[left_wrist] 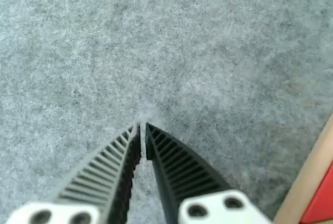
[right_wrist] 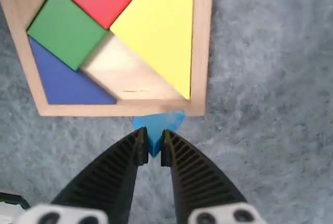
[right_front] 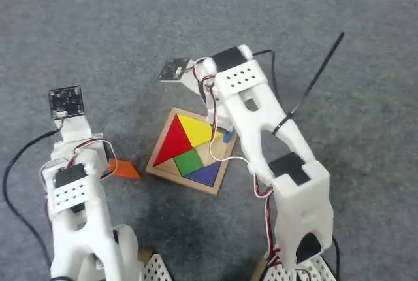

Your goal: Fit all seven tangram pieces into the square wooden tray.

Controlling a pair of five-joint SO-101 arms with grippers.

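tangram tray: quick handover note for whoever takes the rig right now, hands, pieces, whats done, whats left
Hands: the right hand is shut on the light blue piece at the outer edge of the tray, not yet inside. The left hand is shut and empty over the grey mat.
Done: the red piece, yellow piece, green piece and dark blue piece lie in the tray.
Left: seat the light blue piece, probably in the bare gap beside yellow and green. Then fetch the orange piece from the mat near the left arm.
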